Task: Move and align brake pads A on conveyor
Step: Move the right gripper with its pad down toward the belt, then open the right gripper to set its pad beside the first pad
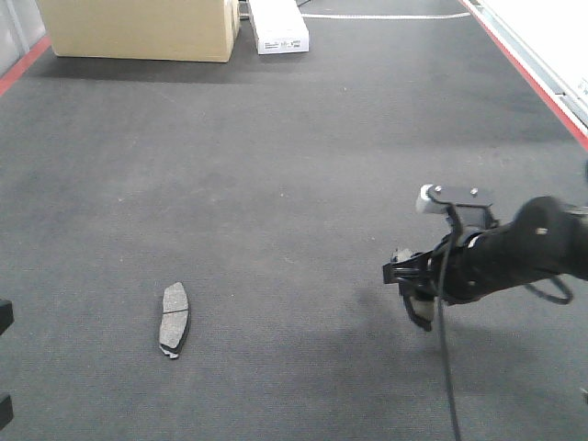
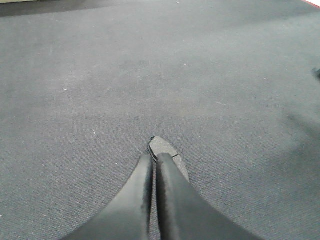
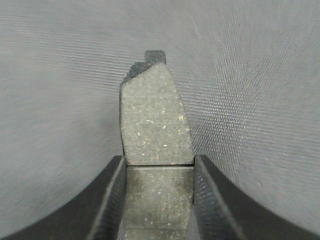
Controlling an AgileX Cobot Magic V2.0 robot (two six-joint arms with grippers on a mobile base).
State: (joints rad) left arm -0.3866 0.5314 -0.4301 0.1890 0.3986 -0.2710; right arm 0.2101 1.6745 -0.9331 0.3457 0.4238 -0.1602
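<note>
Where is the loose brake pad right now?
The loose brake pad lies flat on the conveyor at the lower left of the front view, far left of the right gripper, just beyond the shut jaws of the left gripper.

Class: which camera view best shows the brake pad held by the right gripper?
Right wrist view: the held pad is large and centred, groove visible. The front view shows only a sliver at the right gripper; the left wrist view misses it.
</note>
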